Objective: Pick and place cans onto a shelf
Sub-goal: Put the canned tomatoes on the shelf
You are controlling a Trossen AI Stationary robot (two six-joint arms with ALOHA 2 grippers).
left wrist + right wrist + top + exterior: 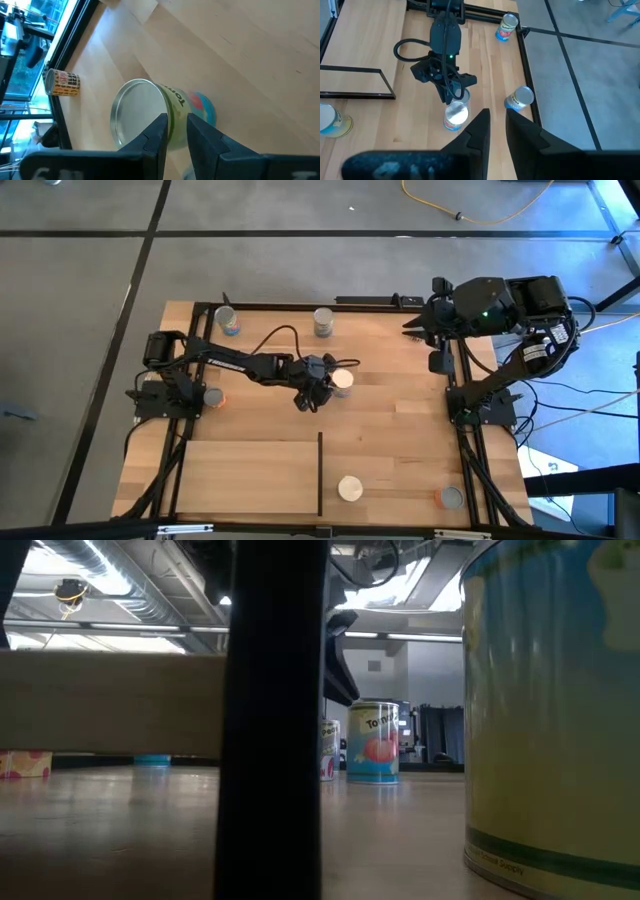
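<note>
at the middle of the table (400,395), the left gripper (318,385) hangs just beside an upright can (342,379) with a silver top, on the can's left side in the high view. its own wrist view shows the two fingers (156,135) set close together with only a thin slot between them, poised over the can's near rim, with nothing clamped. that slot looks too narrow to take the can, so i judge the fingers must spread before the approach goes further. to do this step well, the gripper should drop so the pads meet the label wall on opposite sides, below the rim, and close squarely; a bite on the lid edge alone could tip or roll the can. the shelf (255,475), at the table's near edge with its black divider (320,472), has one cream-topped can (350,488) on the table outside it, just right of the divider. the right gripper (415,328) waits at the far right corner, fingers nearly together and holding nothing.
</note>
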